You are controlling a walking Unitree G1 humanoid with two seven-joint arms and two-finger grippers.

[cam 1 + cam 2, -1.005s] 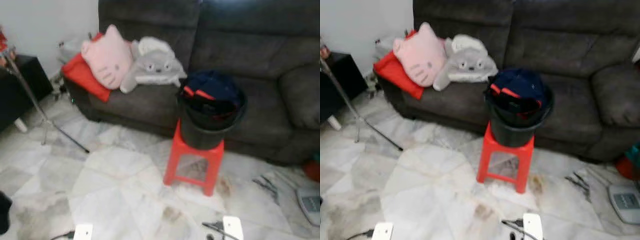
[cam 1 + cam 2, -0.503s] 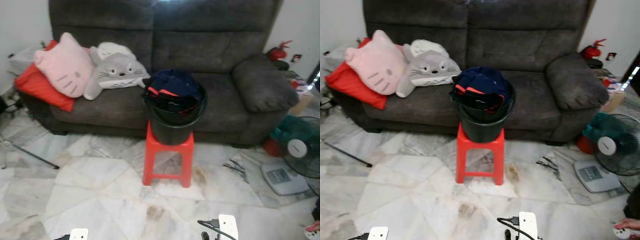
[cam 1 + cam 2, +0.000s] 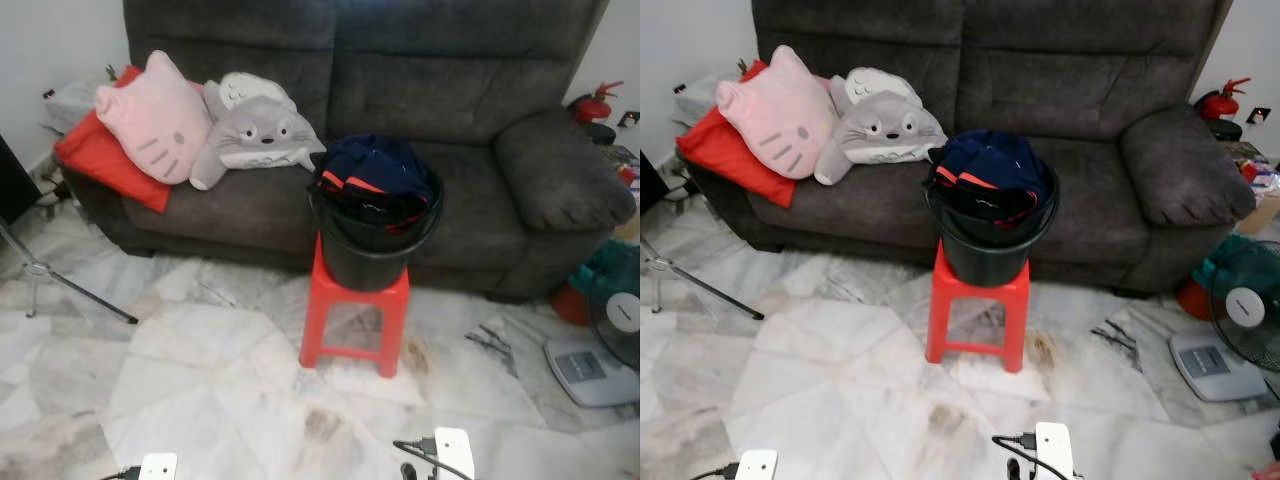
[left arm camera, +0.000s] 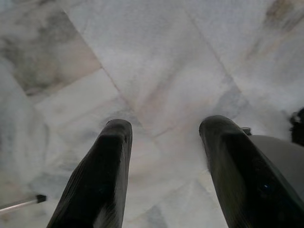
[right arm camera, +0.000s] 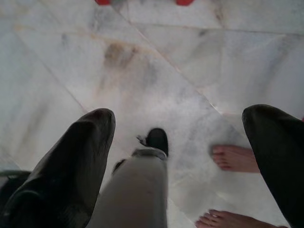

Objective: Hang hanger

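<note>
Left eye view puts us facing a dark grey fabric sofa (image 3: 420, 90) with a black plastic bucket (image 3: 372, 255) heaped with dark navy and red clothes (image 3: 375, 180), standing on a red plastic stool (image 3: 355, 310) on the pale marble floor (image 3: 200, 380); we can make out no hanger, so whether one lies in the bucket we cannot tell. Right eye view shows the same scene, plus a pink cat-face cushion (image 3: 780, 115) and a grey plush cushion (image 3: 885, 125) on the sofa, and a white bathroom scale (image 3: 1205, 365) beside a fan (image 3: 1245, 310). Left wrist view shows our left gripper (image 4: 164, 142) hanging over bare floor, its two black fingers spread and holding nothing. Right wrist view shows our right gripper (image 5: 185, 137) likewise parted and empty, with a person's bare feet (image 5: 232, 159) on the tiles below. We judge the bucket lies straight ahead and well apart from both grippers, slightly nearer our right arm, so walking closer comes first.
</note>
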